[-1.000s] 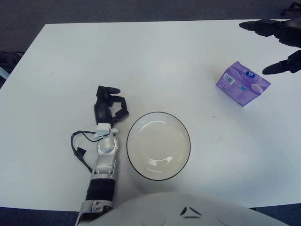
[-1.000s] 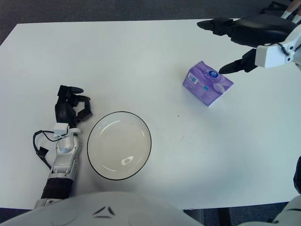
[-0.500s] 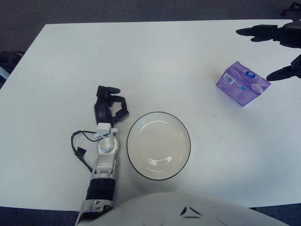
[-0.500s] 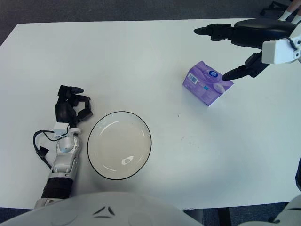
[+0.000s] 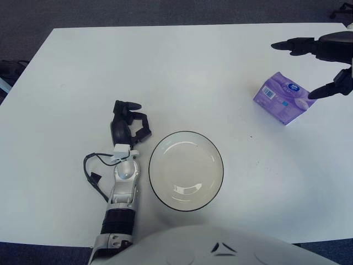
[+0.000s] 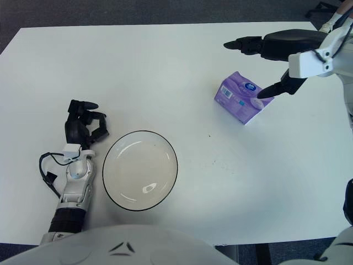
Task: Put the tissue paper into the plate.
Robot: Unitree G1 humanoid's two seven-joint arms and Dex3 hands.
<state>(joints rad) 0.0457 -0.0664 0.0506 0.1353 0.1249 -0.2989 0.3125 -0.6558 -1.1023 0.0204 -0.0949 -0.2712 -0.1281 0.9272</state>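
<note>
On the left, the left hand (image 5: 128, 125) sits idle on the table (image 5: 165, 72), fingers curled on nothing, just to the left of the plate (image 5: 186, 170). Neither it nor the plate has moved over the last second.

The change is on the right. The right hand (image 6: 276, 61) has come in from the table's far right edge and dropped lower, so that it now brackets the tissue (image 6: 244, 96). 1 second ago its thumb hung beside the pack's right side with a clear gap; now the thumb tip hangs in the air above the pack's right part, not yet touching it, while the long fingers reach out over and beyond the pack's far side without meeting it.

The hand is wide open, thumb and fingers well apart, and it grips nothing yet. The pack itself has not shifted: it lies flat on the table directly under that open span.

My reading is that the reach is nearly done and the grasp is next: the fingers need to come down and close across the pack. The plate is empty and lies well apart from the right hand, to its left and nearer the robot, so the carry is all still ahead.
</note>
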